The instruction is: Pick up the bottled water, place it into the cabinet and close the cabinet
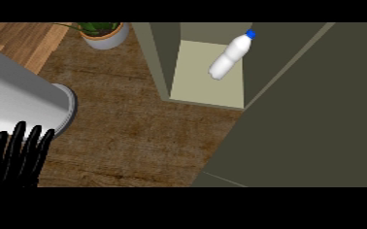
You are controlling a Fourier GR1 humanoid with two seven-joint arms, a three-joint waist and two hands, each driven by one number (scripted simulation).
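Note:
The bottled water [231, 56], white with a blue cap, stands inside the olive cabinet [204, 85] on its pale shelf, close to the right wall, with no hand on it. The cabinet's door [301, 121] is swung open and fills the right side of the head view. My left hand [25, 157] shows at the lower left edge, fingers straight and pointing up, resting and holding nothing; a grey cylindrical object stands above it. My right hand does not show anywhere.
A potted green plant [105, 33] in a white pot stands at the back left, beside the cabinet's left wall. The brown wooden counter [136, 126] stretches between my left hand and the cabinet.

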